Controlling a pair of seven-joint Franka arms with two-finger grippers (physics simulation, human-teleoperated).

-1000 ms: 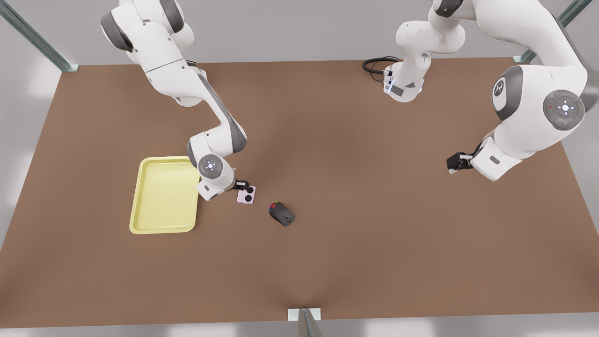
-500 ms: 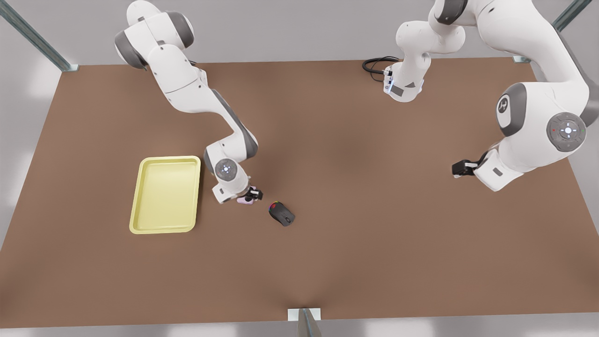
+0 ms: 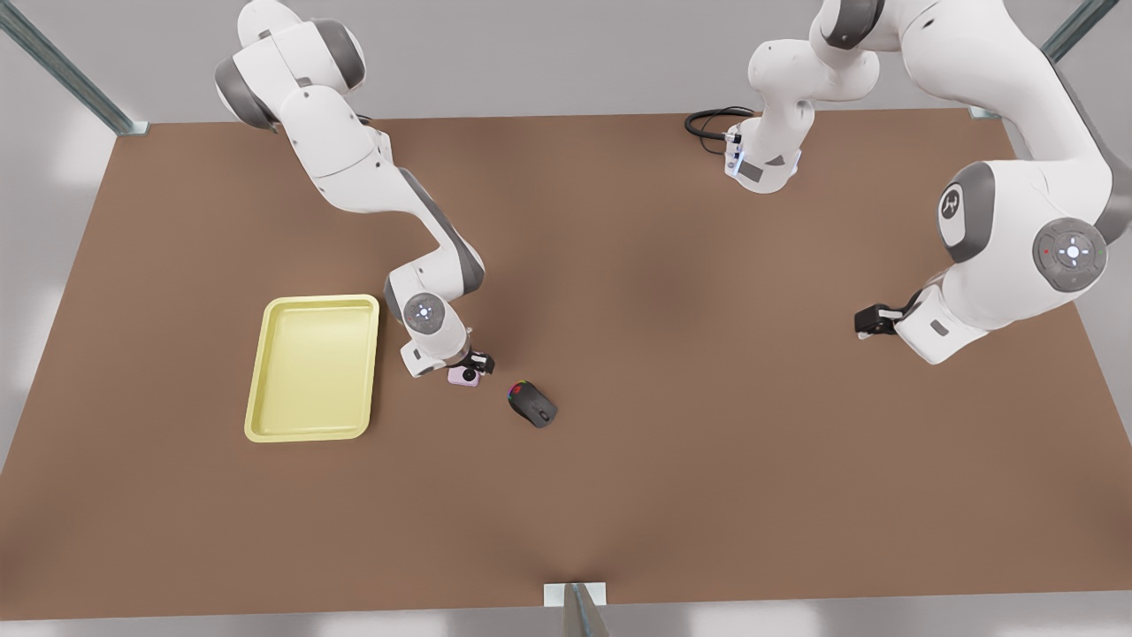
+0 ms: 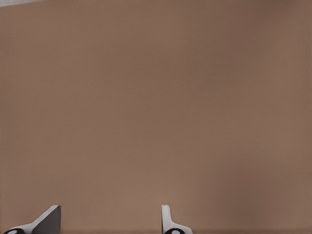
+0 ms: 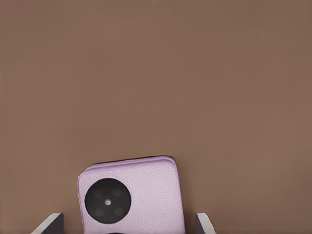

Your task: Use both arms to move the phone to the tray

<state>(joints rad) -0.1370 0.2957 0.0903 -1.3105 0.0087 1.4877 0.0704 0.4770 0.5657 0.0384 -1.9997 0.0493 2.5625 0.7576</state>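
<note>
We see the phone [image 3: 464, 377] lying flat on the brown tabletop [image 3: 619, 495], between the pale yellow tray [image 3: 311, 429] on the front view's left and the dark grey computer mouse [image 3: 532, 404] on the front view's right, apart from both. The right gripper [image 3: 478, 362] is down over the phone, covering part of it in the front view. In the right wrist view the phone [image 5: 131, 195] lies face down between the two fingertips [image 5: 48, 223], and one black round circle shows on its lilac surface. The jaws stand wide: a strip of bare tabletop shows on either side between the phone's edges and the fingertips, so we see no contact there, and the phone sits somewhat nearer one fingertip than the other. We cannot tell how high the fingertips hang above the tabletop. The tray is just beside the right arm's wrist in the front view and has nothing in it. The left gripper [image 3: 865, 321] waits well apart, above the tabletop on the front view's right, and the left wrist view shows its fingertips [image 4: 166, 218] spread wide over bare brown surface. A black cable [image 3: 707, 122] is coiled at the tabletop's far edge by the left arm's base.
</note>
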